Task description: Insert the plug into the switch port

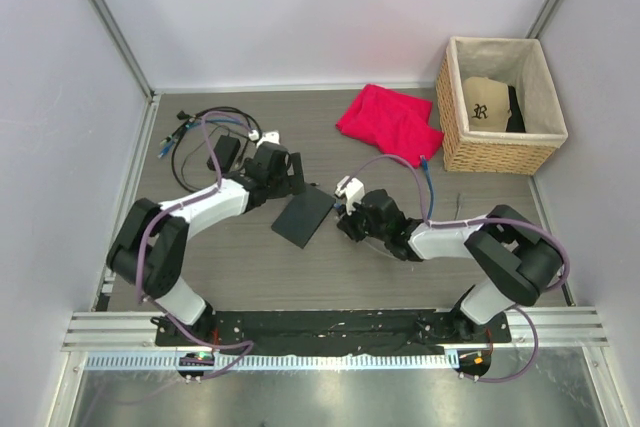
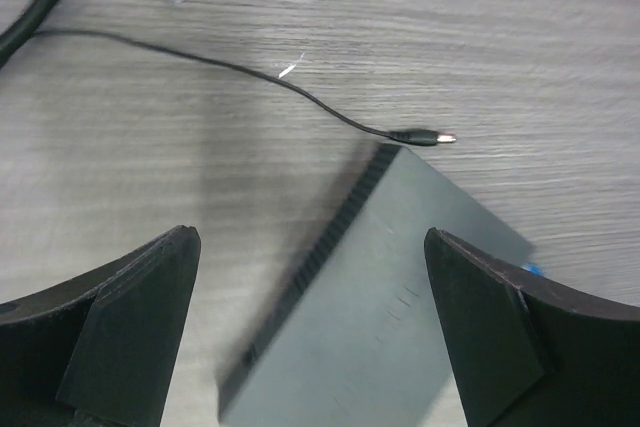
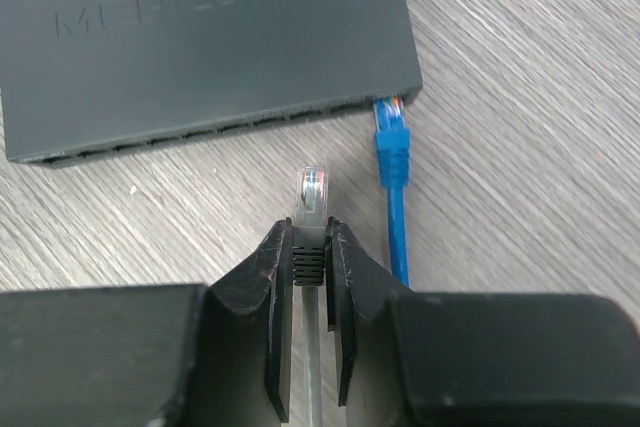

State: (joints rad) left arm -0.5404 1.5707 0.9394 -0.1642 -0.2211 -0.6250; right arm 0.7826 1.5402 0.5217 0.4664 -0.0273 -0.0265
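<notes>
Switch (image 1: pixel 302 215): flat, matte, dark-grey slab, askew mid tabletop (image 1: pixel 400 287) of grey wood-grain. Left arm stretched low; left claw (image 2: pixel 310 239) spread wide above switch's ribbed edge. Right claw (image 3: pixel 311 242) pinching clear plug (image 3: pixel 311 192) by ribbed boot, tip just short of port row. Only right wrist view shows embossed lettering on lid.

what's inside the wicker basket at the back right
A beige cap with a dark emblem lies in the basket, something black beside it. Whatever is under them is covered.
</notes>
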